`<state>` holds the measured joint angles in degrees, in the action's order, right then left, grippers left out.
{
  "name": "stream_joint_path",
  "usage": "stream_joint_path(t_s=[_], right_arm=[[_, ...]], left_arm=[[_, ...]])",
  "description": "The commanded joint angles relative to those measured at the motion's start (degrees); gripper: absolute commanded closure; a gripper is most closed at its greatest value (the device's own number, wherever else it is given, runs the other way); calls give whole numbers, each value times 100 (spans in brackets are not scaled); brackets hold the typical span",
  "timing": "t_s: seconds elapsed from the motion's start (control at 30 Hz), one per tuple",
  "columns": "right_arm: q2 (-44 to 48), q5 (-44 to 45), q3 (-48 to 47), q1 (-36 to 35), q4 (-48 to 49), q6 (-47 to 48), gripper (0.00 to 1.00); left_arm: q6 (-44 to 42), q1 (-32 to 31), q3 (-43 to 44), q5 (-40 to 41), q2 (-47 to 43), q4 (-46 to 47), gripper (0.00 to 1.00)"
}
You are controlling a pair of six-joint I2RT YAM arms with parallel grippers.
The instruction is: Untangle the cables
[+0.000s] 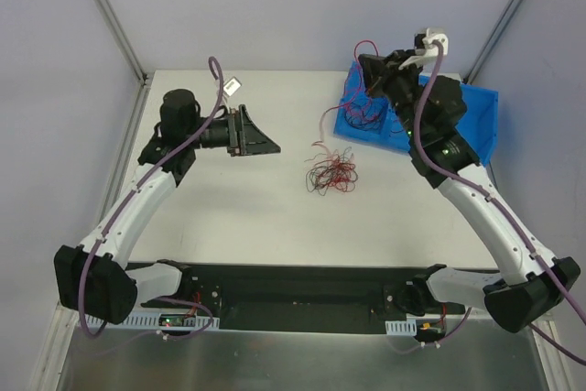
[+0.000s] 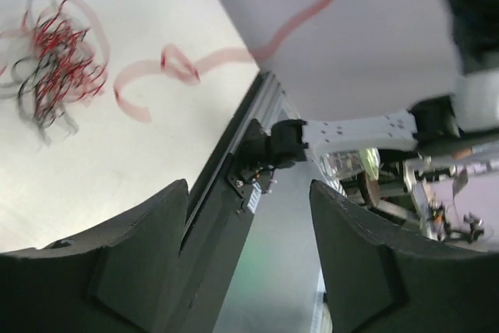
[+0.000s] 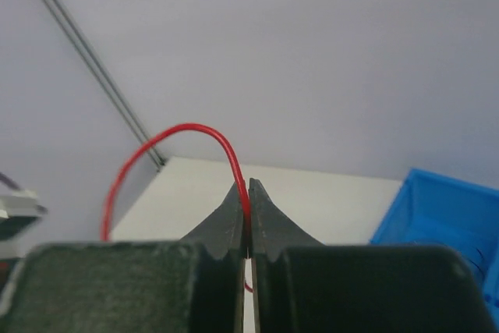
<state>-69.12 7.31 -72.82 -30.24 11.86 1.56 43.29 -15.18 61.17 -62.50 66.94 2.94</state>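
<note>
1 red cable (image 3: 187, 125) pinched in right gripper (image 3: 249, 186) | left gripper (image 2: 248, 189) agape

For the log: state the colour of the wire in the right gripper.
Red; the wire in the right gripper shows best in right wrist view.

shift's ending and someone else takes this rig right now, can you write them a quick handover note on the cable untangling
Left hand: open, empty, off to the left of the pile.
Right hand: shut on one red wire, raised over the blue bin.
Cables: a red and black tangle lies mid table; more wires sit in the bin.
Done: one red strand pinched.
Left: both clumps look knotted, so nearly all the separating remains.
</note>
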Motion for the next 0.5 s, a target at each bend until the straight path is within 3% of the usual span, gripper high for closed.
stream_joint_path(t_s=[0.0,0.07,0.2,0.47], right_arm=[[145,-643,-750,18,-166,-797,100],[171,-670,-927,9,-280,-1104,100],[153,-1214,-1339,-26,-368,-1448,100],[206,-1048,-1956,-61,-1150,-1273,100]], left_arm=[[-760,-318,-167,1097,284,-609,25],[-865,-459,-131,1581,407,-777,12],[-1041,-556,-96,2188,434,-804,12],[-1015,-741,-8,2031,461,-804,10]])
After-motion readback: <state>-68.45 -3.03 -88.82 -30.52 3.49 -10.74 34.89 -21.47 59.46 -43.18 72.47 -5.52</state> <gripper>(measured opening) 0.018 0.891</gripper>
